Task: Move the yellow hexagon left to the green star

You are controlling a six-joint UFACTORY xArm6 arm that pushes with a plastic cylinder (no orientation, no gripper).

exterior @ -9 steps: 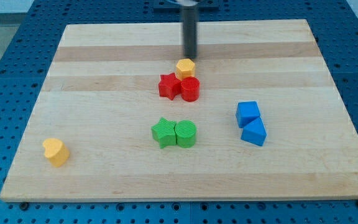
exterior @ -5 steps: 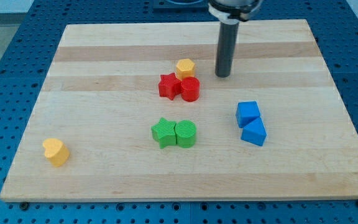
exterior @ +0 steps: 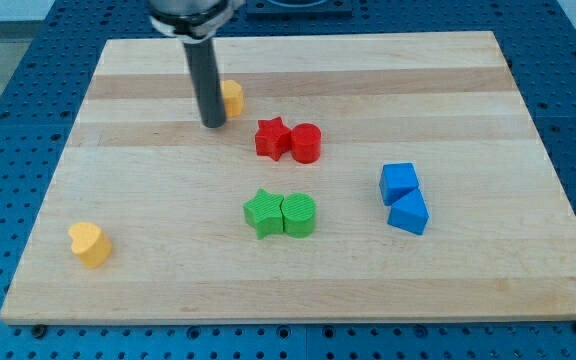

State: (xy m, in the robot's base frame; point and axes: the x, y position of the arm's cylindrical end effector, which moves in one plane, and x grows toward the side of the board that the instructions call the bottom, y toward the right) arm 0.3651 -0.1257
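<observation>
Presently my tip (exterior: 213,124) is seen on the bench (exterior: 468,270), just left of the yellow hexagon (exterior: 232,97), which is partly hidden behind the rod; contact can't be confirmed. No end effector w/ jaws is fitted, so nothing is held. The hexagon sits near the view's top, well apart from the green star (exterior: 262,212), which touches the green cylinder (exterior: 299,215).

Risks, as judged: w/ the tip on the hexagon's left, any push would send it rightward, away from the goal. If it's driven down from above, the red star (exterior: 272,138) & red cylinder (exterior: 306,143) could be clipped. An off-centre push could let the hexagon slip sideways.
</observation>
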